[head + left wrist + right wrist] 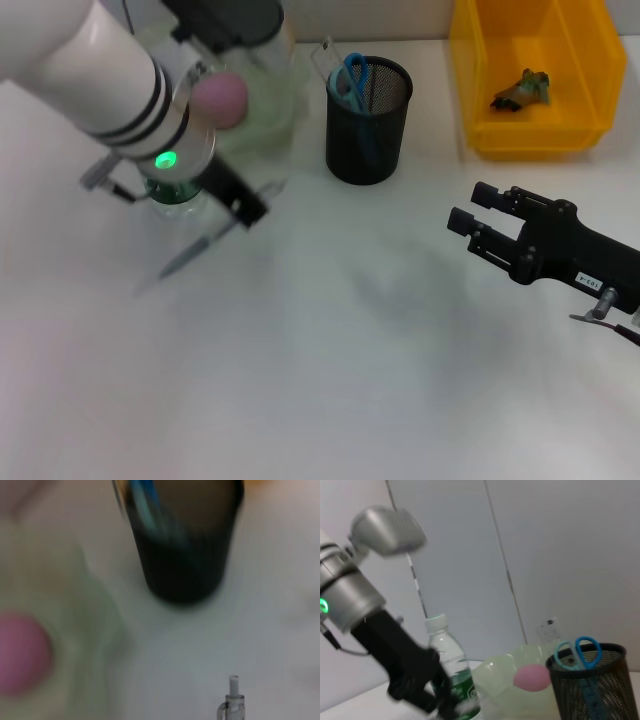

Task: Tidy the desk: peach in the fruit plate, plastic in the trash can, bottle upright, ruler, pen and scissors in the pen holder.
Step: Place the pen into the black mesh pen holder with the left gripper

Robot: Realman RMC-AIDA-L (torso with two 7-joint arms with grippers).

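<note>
White desk (330, 380), open mid-expanse

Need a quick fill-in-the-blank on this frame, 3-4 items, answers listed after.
1. The peach lies in the ____.
2. The scissors stand in the black mesh ____.
3. The bottle stands ____ on the desk.
4. The crumpled plastic sits in the ____ trash can.

Missing words: fruit plate; pen holder; upright; yellow
</note>
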